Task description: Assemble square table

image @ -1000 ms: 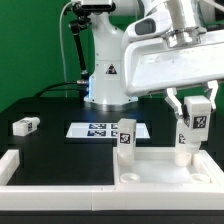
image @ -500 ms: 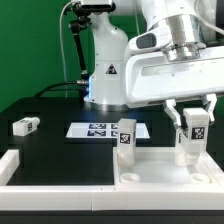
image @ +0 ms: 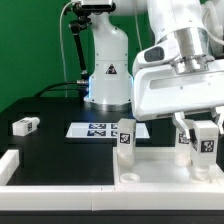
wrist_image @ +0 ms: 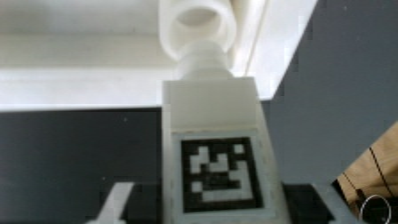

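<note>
- White plastic, the held leg block (image: 206, 146) sits upright in the gripper (image: 205, 132). The two fingers are squeezed onto its sides.
- In the wrist view, the held leg block (wrist_image: 214, 130) shows its black-and-white tag. Its round peg end points at the square top (wrist_image: 71, 40).
- The held leg block is low over the square top (image: 160, 172), near that top's edge at the exterior view's right. It is just beside a standing leg block (image: 184, 150).
- A second standing leg block (image: 126, 140) is on the square top's other far corner.
- The marker board (image: 100, 129) lies just behind the square top.
- A loose leg block (image: 25, 125) lies well away from the square top.
- It could go wrong if the held leg block bumps the standing one, because they are so close. The peg could also miss its hole and go in crooked.
- An empty hole can be seen at the square top's near-left corner in the exterior view. I cannot tell if the held leg block touches the square top yet. The picture cuts the square top off, and the wrist view is blurry.
</note>
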Controlling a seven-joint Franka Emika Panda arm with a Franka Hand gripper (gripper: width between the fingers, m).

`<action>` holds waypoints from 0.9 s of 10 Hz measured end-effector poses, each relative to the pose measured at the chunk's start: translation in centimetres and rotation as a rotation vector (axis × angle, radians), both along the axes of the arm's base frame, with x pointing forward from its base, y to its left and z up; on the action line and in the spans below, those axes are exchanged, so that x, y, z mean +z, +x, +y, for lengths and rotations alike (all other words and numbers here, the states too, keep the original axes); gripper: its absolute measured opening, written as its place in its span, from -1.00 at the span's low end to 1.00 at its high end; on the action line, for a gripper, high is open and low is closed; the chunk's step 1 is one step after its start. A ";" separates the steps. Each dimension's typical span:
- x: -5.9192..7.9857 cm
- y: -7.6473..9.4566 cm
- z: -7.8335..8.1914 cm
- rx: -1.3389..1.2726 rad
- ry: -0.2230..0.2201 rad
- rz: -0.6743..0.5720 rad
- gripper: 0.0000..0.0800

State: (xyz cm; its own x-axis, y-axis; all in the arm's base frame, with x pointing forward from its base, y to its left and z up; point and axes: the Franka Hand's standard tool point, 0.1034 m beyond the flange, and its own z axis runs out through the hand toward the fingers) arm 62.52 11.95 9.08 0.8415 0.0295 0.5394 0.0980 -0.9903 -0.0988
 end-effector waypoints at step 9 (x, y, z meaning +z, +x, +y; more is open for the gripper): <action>-0.3 -0.3 -0.5 -0.010 -0.004 0.002 -0.27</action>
